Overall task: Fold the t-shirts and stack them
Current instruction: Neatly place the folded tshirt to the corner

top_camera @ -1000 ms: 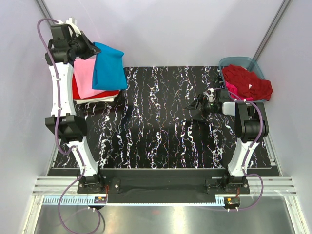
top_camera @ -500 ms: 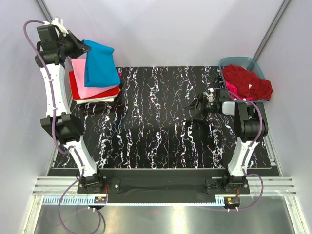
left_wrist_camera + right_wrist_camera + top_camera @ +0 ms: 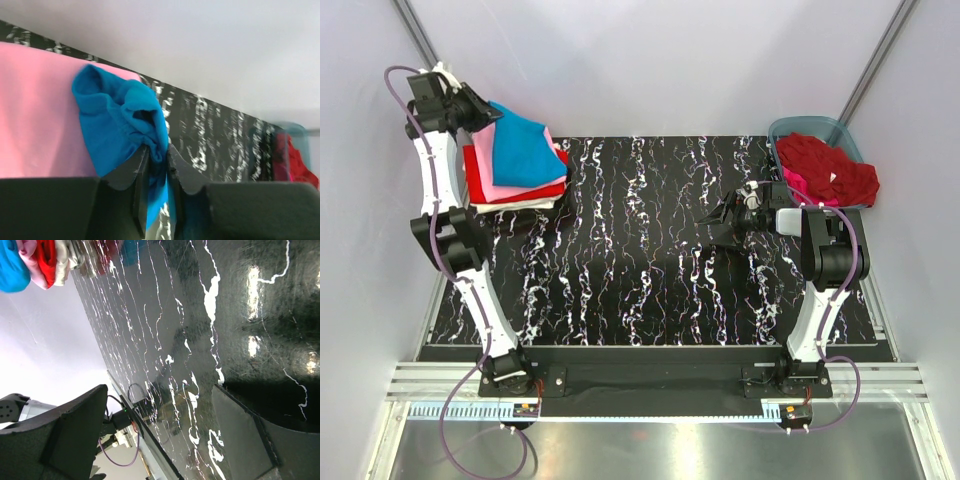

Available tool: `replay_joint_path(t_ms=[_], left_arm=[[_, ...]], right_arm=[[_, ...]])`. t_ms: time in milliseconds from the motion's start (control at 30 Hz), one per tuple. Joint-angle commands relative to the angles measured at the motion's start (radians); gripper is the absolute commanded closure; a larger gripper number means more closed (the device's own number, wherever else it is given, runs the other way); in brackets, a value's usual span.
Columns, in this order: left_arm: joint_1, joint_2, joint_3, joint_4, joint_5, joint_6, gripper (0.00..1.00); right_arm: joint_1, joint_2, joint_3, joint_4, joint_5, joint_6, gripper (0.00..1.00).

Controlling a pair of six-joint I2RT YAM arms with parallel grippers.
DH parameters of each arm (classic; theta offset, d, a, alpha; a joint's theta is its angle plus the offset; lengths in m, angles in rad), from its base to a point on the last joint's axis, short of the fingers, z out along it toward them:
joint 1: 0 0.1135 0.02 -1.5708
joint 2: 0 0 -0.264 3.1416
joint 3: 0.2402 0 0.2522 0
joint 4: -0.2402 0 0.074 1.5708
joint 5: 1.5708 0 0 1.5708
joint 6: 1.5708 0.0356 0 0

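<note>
Trouble is brewing at the far-left stack: the left gripper (image 3: pixel 156 150) is pinching the turquoise blue soft t-shirt (image 3: pixel 110 115) atop the pale pink t-shirt (image 3: pixel 35 110), so retreating before releasing could be dragging it askew; the right gripper (image 3: pixel 725 222) is hanging spread, empty.

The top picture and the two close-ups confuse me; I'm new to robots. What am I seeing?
Two robot arms stand at a black marbled table. The top picture looks down from above; the other two come from cameras on each wrist. The left gripper pinches the turquoise shirt, which lies atop a folded stack: pink shirt, red shirt, white shirt. The right gripper is open and empty above the table. The plastic tub at far right holds a dark red shirt and a magenta shirt, unfolded.
</note>
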Motion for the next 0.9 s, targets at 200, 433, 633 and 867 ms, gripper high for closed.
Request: replay_joint_path(t_ms=[200, 433, 633, 867], left_arm=[[0.01, -0.017, 0.01, 0.192, -0.311, 0.082, 0.79], [0.01, -0.016, -0.068, 0.205, -0.529, 0.16, 0.75], [0.021, 0.02, -0.105, 0.194, -0.587, 0.194, 0.12], [0.018, -0.031, -0.094, 0.125, -0.708, 0.134, 0.01]], right_arm=[[-0.002, 0.052, 0.0, -0.045, 0.08, -0.041, 0.06], [-0.001, 0.052, 0.0, -0.045, 0.08, -0.041, 0.06], [-0.001, 0.055, 0.003, -0.044, 0.078, -0.041, 0.06], [-0.001, 0.059, 0.006, -0.047, 0.074, -0.039, 0.06]])
